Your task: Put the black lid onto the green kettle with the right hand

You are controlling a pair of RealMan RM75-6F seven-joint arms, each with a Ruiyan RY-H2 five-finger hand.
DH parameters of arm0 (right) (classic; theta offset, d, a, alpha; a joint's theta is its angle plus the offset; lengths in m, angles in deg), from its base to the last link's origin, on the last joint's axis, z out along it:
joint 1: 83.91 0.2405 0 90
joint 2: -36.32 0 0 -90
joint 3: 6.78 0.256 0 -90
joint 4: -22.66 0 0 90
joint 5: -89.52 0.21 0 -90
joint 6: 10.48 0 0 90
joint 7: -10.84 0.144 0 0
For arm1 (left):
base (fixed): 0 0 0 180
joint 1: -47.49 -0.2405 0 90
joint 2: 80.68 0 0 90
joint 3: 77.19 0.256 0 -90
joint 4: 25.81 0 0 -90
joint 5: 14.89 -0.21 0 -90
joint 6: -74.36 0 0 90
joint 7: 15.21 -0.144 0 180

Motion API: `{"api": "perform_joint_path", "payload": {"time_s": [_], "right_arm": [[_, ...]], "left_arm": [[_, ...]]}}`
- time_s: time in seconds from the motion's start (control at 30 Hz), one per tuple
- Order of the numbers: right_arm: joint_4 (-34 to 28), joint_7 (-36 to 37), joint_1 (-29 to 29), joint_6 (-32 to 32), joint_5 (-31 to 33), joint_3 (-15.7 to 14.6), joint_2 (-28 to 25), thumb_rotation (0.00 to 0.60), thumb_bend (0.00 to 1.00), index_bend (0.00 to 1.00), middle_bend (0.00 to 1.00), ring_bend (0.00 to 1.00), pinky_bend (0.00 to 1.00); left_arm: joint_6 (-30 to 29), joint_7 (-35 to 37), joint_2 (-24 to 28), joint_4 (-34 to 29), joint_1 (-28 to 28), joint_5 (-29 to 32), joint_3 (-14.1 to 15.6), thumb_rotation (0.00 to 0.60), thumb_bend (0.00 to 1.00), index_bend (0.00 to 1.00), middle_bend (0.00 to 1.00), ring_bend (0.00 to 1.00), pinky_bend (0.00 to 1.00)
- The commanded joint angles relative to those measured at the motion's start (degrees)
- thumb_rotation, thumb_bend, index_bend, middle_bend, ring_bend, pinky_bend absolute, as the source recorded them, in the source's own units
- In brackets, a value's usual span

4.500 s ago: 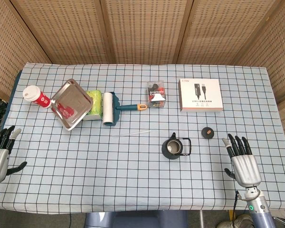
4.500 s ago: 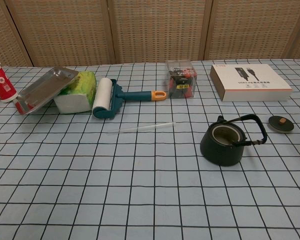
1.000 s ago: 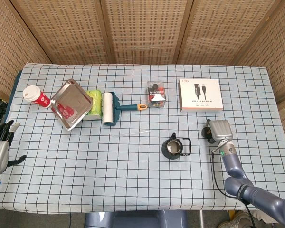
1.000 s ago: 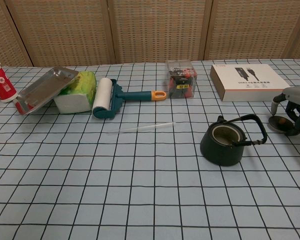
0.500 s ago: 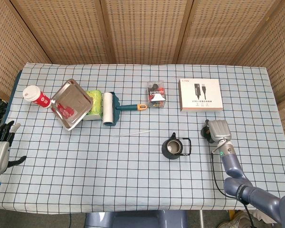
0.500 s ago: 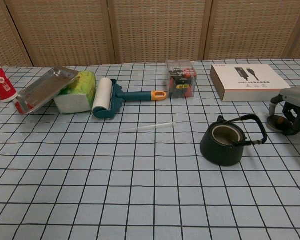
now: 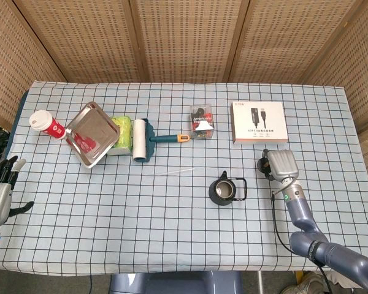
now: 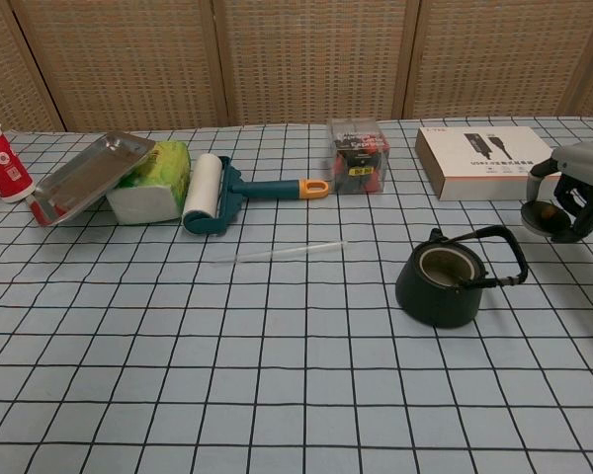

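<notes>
1. Over on the right side of the table (image 7: pixel 172 245), I see my right hand (image 7: pixel 282 164) curled palm-down around the black lid (image 8: pixel 540 219), its fingers (image 8: pixel 573 212) wrapped over the lid's top and rim.
2. From the chest view, the lid looks tilted and clear of the checked cloth in that grip, with its knobbed top partly showing.
3. Just left of the hand sits the green kettle (image 8: pixel 442 285), upright, mouth uncovered, its black handle (image 8: pixel 494 247) folded toward the hand. Lid and kettle are near one another but not touching.
4. Behind the hand I can make out the white cable box (image 7: pixel 257 122), lying flat near the far edge.
5. Further left along the back stands a small clear box of dark and red items (image 7: pixel 202 120).
6. A thin clear straw-like stick (image 8: pixel 282 251) lies on the cloth between the kettle and the lint roller (image 7: pixel 148 139), which has a teal frame and an orange handle end.
7. Beside the roller, a metal tray (image 7: pixel 92 133) leans tilted against a green-and-white packet (image 8: pixel 150 182), and a red cup with a white lid (image 7: pixel 47 124) stands at the far left.
8. My left hand (image 7: pixel 0 193) hangs at the table's left edge, fingers spread apart, holding nothing.
</notes>
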Motion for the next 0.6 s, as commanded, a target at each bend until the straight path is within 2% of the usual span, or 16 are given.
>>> {"api": "perform_joint_path", "payload": {"time_s": [0.03,0.23,0.6], "right_arm": [[-3.6,-2.1,-0.3,2.1,0.1,0.5,-2.1,0.600,0.46,0.55,0.82,0.81,0.54],[-10.6,-5.8,-0.3,5.5,0.3,1.1,-5.0,0.600,0.46,0.56,0.82,0.81,0.54],[-25.7,-17.0,1.7,12.4,1.0,2.7,-9.5,0.600,0.46,0.57,0.82,0.81,0.54]], "left_arm": [[-0.2,0.2,0.1,-0.1,-0.1,-0.2,0.0,0.600,0.02,0.00,0.00,0.00,0.00],[-0.1,0.8,0.4,-0.2,-0.1,-0.5,0.2,0.600,0.02,0.00,0.00,0.00,0.00],[0.2,2.5,1.1,-0.2,-0.2,-1.0,0.5,0.600,0.02,0.00,0.00,0.00,0.00]]}}
